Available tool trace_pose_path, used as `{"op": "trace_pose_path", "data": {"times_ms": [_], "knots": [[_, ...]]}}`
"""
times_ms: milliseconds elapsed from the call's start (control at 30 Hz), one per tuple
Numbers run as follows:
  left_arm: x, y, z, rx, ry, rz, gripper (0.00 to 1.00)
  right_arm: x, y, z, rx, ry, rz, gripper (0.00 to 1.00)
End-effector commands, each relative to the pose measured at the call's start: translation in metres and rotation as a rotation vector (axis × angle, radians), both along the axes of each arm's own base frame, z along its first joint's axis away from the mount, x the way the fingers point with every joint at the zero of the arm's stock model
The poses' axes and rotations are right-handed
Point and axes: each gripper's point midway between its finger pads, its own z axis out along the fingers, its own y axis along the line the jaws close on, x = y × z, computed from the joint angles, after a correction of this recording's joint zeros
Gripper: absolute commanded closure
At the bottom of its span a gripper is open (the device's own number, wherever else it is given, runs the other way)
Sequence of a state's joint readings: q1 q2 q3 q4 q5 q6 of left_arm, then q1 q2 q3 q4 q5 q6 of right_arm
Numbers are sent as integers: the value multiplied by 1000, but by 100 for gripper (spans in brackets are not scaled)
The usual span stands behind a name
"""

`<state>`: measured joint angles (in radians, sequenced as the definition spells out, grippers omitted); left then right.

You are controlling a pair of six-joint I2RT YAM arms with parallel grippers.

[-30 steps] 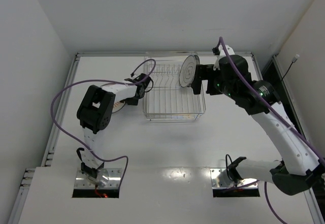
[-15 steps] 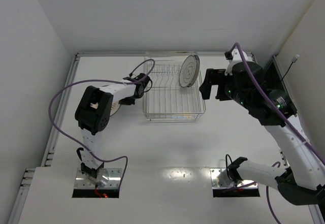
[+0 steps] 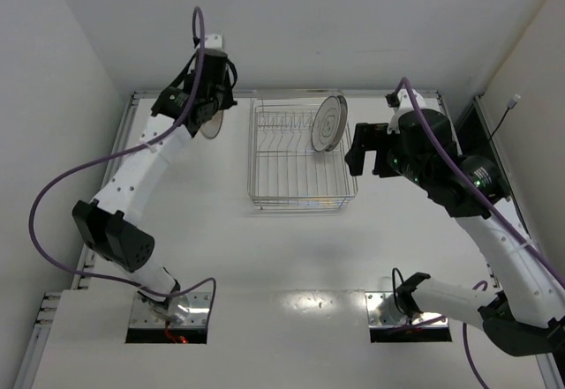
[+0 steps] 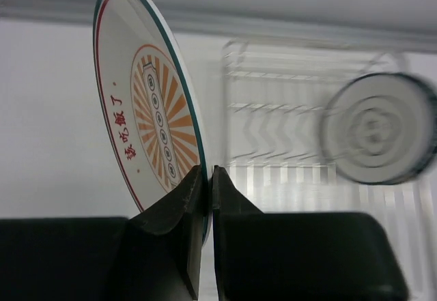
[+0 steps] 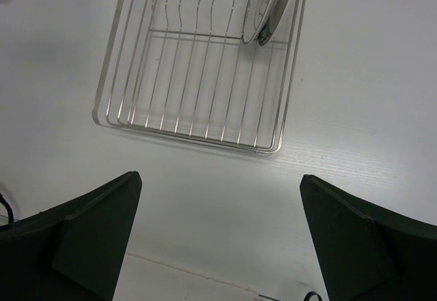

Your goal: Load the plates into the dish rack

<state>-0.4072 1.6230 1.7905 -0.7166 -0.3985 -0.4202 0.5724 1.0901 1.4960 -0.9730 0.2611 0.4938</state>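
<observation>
Item one: round white plate with a teal rim (image 4: pixel 147 103), a thin red inner line and an orange sunburst centre with red characters. It is held on edge, raised above the white table (image 3: pixel 265 257), off the far left corner of the rack and apart from it. Left gripper (image 4: pixel 208 188): black fingers pinch the lower rim of this plate, one on either face.

Item two: rectangular silver wire dish rack (image 5: pixel 198 103) with a row of upright prongs, resting on the table between the two arms.

Item three: round white plate with dark concentric rings (image 3: pixel 327 123), standing on edge among the prongs at the rack's far right corner, slightly tilted.

Right gripper (image 5: pixel 218 239): jaws spread wide with nothing between them, hovering just right of the rack, near the ringed plate but not touching it.
</observation>
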Motion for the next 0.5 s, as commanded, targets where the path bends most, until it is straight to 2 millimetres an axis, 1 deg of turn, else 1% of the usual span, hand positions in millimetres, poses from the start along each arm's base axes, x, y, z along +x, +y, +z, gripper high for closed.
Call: {"op": "trace_pose_path", "data": {"times_ms": [0,33,67,100,133,200,233,267,300,333,367,400,433,467], "knots": [[-3,-56,86,-181,-190,-223,100,4,-2,17,23,-57,-16,0],[-3,-71,100,-226,-224,-277,100,2,-5,14,14,-52,-24,0],[-4,-82,109,-268,-247,-325,100,2,-5,14,14,-52,-24,0],[-2,-96,128,-339,-311,-380,100,2,-5,14,14,-52,-24,0],[-10,-115,134,-398,-317,-486,100,-1,-9,12,5,-48,-33,0],[-14,-134,139,-498,-327,-557,100,-4,-13,13,0,-51,-42,0],[-18,-147,156,-553,-387,-639,100,-4,-13,13,0,-51,-42,0],[-14,-155,142,-580,-365,-660,100,-5,-16,11,-10,-45,-50,0],[-17,-160,145,-634,-369,-680,100,-7,-17,13,-5,-53,-50,0],[-14,-169,148,-666,-393,-723,100,-7,-17,13,-5,-53,-50,0],[-5,-178,131,-686,-356,-727,100,-10,-19,14,-5,-53,-50,0],[-2,-184,127,-737,-334,-733,100,-9,-20,18,-3,-64,-58,0],[-1,-193,127,-772,-344,-777,100,-11,-21,16,-9,-55,-58,0],[8,-202,115,-830,-327,-785,100,-11,-22,16,-16,-57,-53,0]]}}
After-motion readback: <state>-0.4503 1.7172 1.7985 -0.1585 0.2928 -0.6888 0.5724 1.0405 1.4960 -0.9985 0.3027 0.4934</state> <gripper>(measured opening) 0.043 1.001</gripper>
